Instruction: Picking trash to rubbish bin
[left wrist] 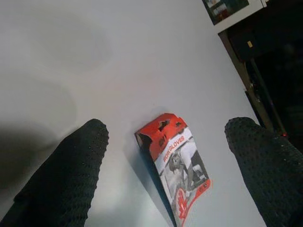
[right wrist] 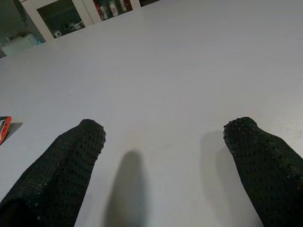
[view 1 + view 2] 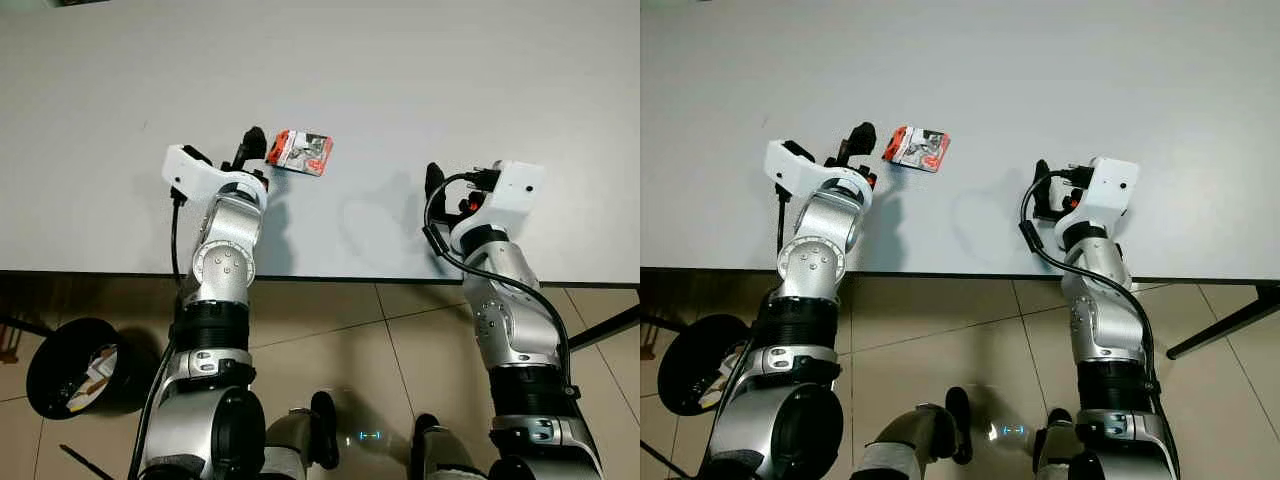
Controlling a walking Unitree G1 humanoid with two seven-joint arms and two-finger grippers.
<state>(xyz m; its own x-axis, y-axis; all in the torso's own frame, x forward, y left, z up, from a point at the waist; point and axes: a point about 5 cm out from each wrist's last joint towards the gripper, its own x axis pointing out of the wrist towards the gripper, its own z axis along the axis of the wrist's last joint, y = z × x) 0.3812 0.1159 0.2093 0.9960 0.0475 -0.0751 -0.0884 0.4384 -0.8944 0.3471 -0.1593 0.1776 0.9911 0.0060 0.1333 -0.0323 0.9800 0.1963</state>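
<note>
A red and white glove packet [image 3: 301, 151] lies flat on the white table [image 3: 420, 90], left of the middle. My left gripper [image 3: 251, 147] reaches over the table just left of the packet. In the left wrist view its fingers [image 1: 71, 170] stand open, with the packet [image 1: 176, 165] lying between them, untouched. My right gripper [image 3: 434, 181] hovers open over bare table further right, with nothing between its fingers [image 2: 61, 165]. A black rubbish bin [image 3: 78, 367] holding some scraps stands on the floor below the table's front edge, at my left.
The table's dark front edge [image 3: 340, 278] runs across the view above a beige tiled floor [image 3: 330, 340]. A black table leg [image 3: 1225, 322] slants at the right. A white cabinet with glass doors [image 2: 71, 16] stands beyond the table's far side.
</note>
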